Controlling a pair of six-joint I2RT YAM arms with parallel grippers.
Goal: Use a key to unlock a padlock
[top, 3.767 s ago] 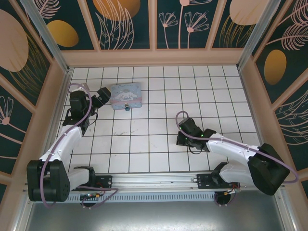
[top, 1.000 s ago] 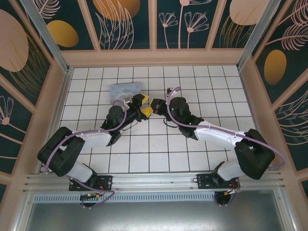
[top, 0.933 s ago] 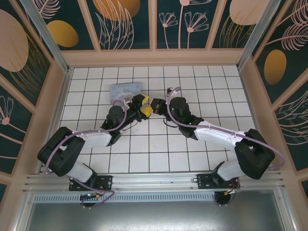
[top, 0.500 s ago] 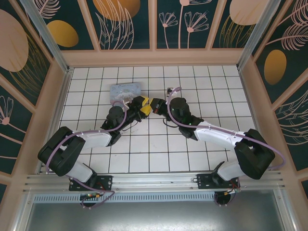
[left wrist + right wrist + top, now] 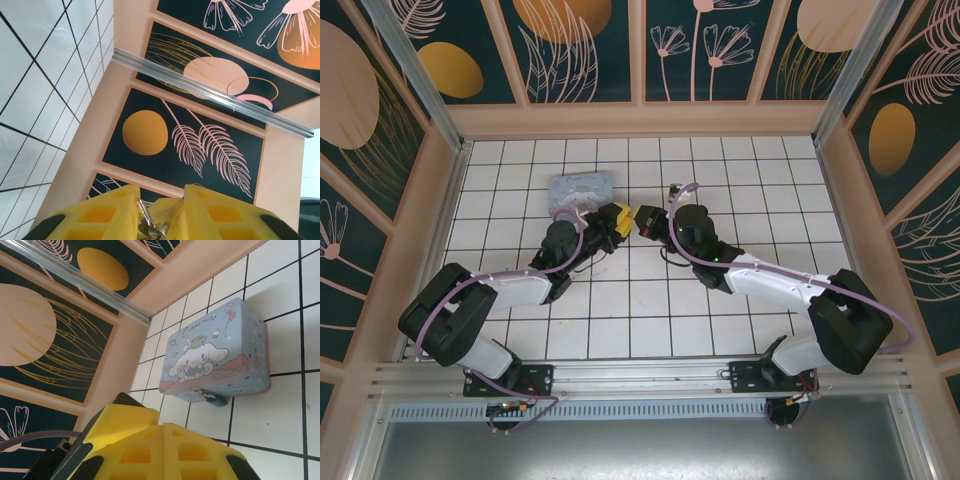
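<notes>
Two arms reach in over the white tiled floor [image 5: 650,300] and meet tip to tip near its middle, the left gripper [image 5: 620,222] and the right gripper [image 5: 646,219] almost touching, just in front of a pale blue tin [image 5: 215,350]. The tin lies flat on the tiles near the far left corner. Its lid carries a cartoon of a white long-eared puppy with small friends, balloons and stars, and the word "Cinnamoroll" in curly script above it. The padlock [image 5: 214,399], gold with a dark bluish body, hangs from the clasp at the middle of the tin's front edge, resting against the tile. It is closed through the clasp and apart from both grippers. In the left wrist view the yellow fingers [image 5: 107,210] narrow toward each other around a small silvery piece of metal with a loop, which seems to be the key [image 5: 146,223], held up off the floor with the painted wall behind it. In the right wrist view the yellow pads [image 5: 195,455] sit pressed together along a thin seam, with nothing visible between them, and they point toward the tin
</notes>
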